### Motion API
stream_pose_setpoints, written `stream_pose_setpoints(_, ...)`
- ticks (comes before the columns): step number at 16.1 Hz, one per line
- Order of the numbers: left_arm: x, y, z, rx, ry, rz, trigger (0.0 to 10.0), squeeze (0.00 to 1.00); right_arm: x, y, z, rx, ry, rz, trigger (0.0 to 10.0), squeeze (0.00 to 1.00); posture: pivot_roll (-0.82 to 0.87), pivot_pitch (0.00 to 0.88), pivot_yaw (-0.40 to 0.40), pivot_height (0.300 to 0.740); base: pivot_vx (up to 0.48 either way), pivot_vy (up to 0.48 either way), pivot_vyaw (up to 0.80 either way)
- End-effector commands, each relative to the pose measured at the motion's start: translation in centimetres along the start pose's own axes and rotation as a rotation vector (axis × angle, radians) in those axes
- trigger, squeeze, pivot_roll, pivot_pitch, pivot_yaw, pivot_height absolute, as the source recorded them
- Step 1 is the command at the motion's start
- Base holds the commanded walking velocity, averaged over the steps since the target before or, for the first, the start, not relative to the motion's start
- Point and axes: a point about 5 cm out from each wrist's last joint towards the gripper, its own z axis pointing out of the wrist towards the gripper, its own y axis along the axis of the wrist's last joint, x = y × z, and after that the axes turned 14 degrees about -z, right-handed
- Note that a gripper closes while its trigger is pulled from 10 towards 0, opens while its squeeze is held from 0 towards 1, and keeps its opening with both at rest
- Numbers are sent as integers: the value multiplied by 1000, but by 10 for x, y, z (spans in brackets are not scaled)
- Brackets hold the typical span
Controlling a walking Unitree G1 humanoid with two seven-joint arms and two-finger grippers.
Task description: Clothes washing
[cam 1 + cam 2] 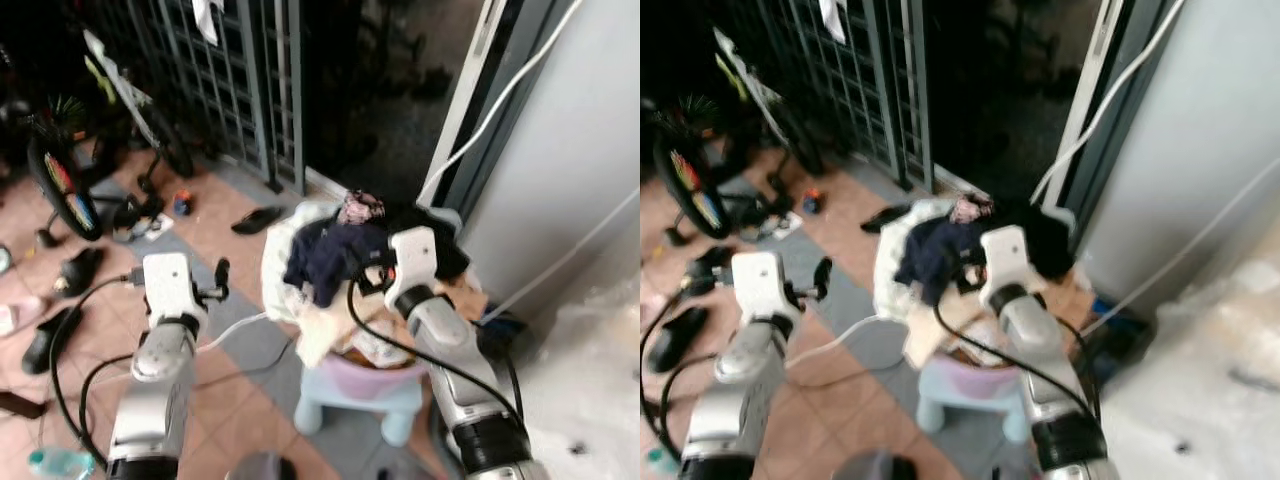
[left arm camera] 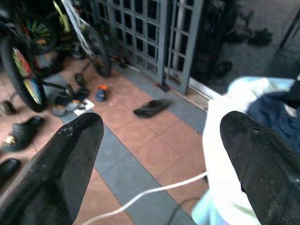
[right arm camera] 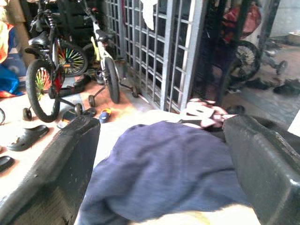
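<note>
Tiled floor [image 1: 230, 250] out here is terracotta with a grey strip, looks like a porch or entry. Closest to the robot there's a pale blue plastic stool [image 1: 355, 400] with a pink basin [image 1: 375, 378] on it, heaped way over the rim with laundry [image 1: 330, 255]: a navy garment [image 3: 164, 173] on top, white and cream stuff under it, something black off to the right side. Right claw [image 3: 164, 159] sits right over the navy piece, fingers spread wide with the cloth between them but not pinched on anything. Left claw [image 2: 161, 154] hangs out over bare tile just to the left of the heap, fingers also wide apart, gripping nothing. A white cable [image 2: 140, 194] snakes across the floor below it. Further out, a black sandal [image 2: 151, 107] lies on the tiles, more shoes scattered left. Behind that, a grey metal gate [image 3: 178, 51] with kids' bicycles [image 3: 51, 70] parked beside it, and a white wall [image 1: 570, 150] on the right.
</note>
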Motion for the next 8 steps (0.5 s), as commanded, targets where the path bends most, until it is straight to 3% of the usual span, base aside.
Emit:
stream_pose_setpoints(1, -3, 2, -1, -20, -7, 11, 10000, 0, -6, -5, -2, 27, -32, -17, 10000, 0, 8, 35, 57, 740, 0, 0, 0)
stream_pose_setpoints(4, -3, -1, 0, 18, 12, 26, 10000, 0, -9, -10, -2, 69, -56, -37, 10000, 0, 7, 34, 58, 740, 0, 0, 0)
stream_pose_setpoints(8, -9, -10, 0, 79, -55, 16, 10000, 0, -14, -18, -2, 125, -91, -62, 10000, 0, 6, 24, 51, 740, 0, 0, 0)
